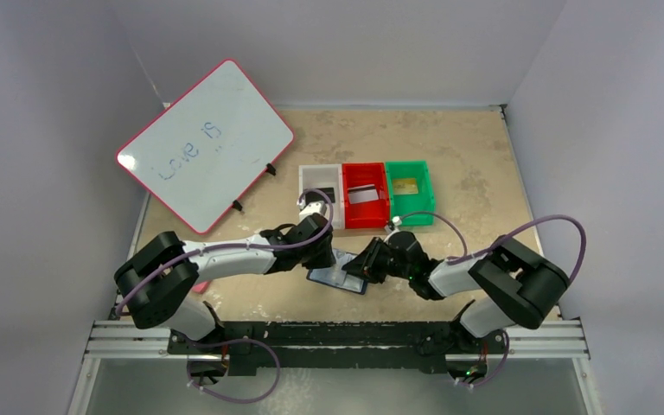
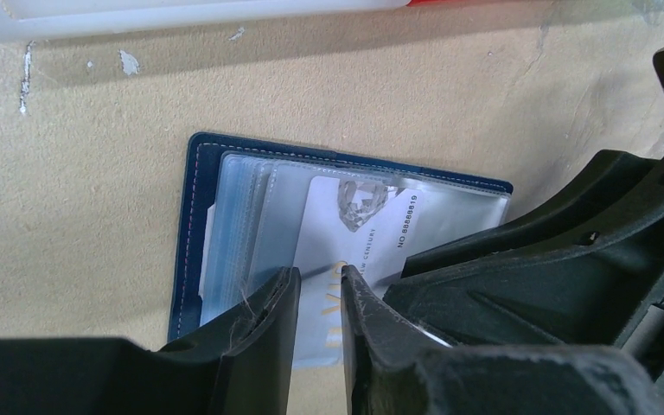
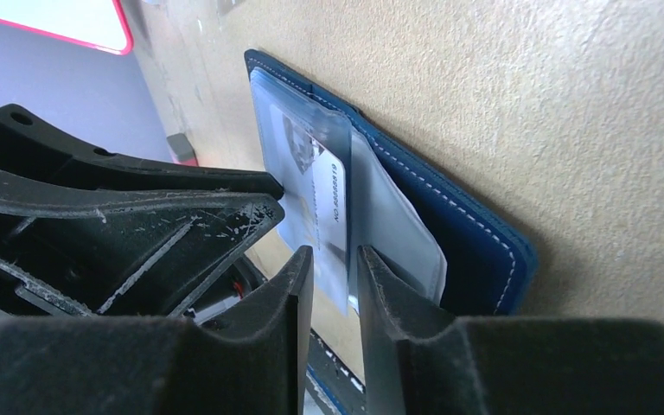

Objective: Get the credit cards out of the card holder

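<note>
While the card holder [image 2: 192, 251] lies open on the surface between both arms, a silver-grey card [image 2: 354, 242] juts from its clear pocket, long axis toward the left jaws [image 2: 318, 298], narrowly parted around its edge, with the right jaws [image 3: 335, 277] likewise slightly parted just beside.

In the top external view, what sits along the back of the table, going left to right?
Whiteboard → white bin → red bin → green bin.
</note>
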`<state>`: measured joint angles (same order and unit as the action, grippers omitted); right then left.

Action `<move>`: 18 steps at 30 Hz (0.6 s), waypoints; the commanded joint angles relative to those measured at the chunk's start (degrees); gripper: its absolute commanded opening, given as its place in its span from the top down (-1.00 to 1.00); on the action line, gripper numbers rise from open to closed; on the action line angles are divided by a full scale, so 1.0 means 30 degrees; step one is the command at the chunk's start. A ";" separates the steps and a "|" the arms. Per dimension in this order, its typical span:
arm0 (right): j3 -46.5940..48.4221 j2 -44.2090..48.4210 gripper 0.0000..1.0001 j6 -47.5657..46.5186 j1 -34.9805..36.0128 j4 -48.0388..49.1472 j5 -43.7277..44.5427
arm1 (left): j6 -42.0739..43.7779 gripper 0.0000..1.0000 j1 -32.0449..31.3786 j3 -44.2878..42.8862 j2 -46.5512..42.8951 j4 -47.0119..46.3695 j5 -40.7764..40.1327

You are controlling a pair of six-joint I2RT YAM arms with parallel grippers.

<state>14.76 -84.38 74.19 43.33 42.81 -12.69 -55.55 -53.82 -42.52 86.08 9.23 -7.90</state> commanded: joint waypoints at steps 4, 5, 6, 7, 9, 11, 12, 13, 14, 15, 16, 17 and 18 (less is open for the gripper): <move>-0.0987 -0.1551 0.44 0.1398 -0.0088 0.4987 0.0082 | -0.0197 0.53 -0.0234 0.0597 0.0256 0.0934 -0.0280; -0.1079 -0.1837 0.43 0.1453 -0.0088 0.5533 -0.0043 | -0.0225 0.54 -0.0251 0.0637 0.0226 0.0935 -0.0294; -0.1189 -0.2137 0.44 0.1445 -0.0088 0.6191 -0.0212 | -0.0232 0.54 -0.0260 0.0643 0.0189 0.0935 -0.0281; -0.1247 -0.2449 0.44 0.1458 -0.0088 0.6866 -0.0365 | -0.0233 0.55 -0.0279 0.0640 0.0166 0.0928 -0.0294; -0.1367 -0.3100 0.48 0.1510 -0.0103 0.8086 -0.0646 | -0.0190 0.56 -0.0253 0.0630 0.0188 0.0907 -0.0303; -0.1425 -0.3704 0.52 0.1624 -0.0089 0.8817 -0.0774 | -0.0189 0.56 -0.0257 0.0611 0.0241 0.0906 -0.0310; -0.1474 -0.3981 0.55 0.1722 -0.0088 0.9194 -0.0853 | -0.0201 0.57 -0.0257 0.0584 0.0250 0.0906 -0.0283; -0.1550 -0.4236 0.60 0.1834 -0.0088 0.9615 -0.0940 | -0.0204 0.57 -0.0257 0.0596 0.0243 0.0921 -0.0280; -0.1688 -0.4454 0.66 0.1924 -0.0088 1.0081 -0.0976 | -0.0204 0.57 -0.0268 0.0585 0.0214 0.0934 -0.0294; -0.1848 -0.4679 0.73 0.2064 -0.0088 1.0476 -0.0959 | -0.0197 0.58 -0.0258 0.0581 0.0221 0.0957 -0.0321; -0.2036 -0.4861 0.81 0.2267 -0.0088 1.0987 -0.0942 | -0.0203 0.58 -0.0260 0.0603 0.0188 0.1000 -0.0387; -0.2265 -0.5034 0.87 0.2370 -0.0088 1.1536 -0.0892 | -0.0204 0.58 -0.0279 0.0583 0.0170 0.1083 -0.0446; -0.2458 -0.5063 0.90 0.2486 -0.0088 1.1783 -0.0809 | -0.0204 0.58 -0.0267 0.0559 0.0123 0.1130 -0.0531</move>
<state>9.61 -98.41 79.99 43.33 69.76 -14.72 -55.99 -54.11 -42.37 86.04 9.28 -8.51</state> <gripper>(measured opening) 0.086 0.212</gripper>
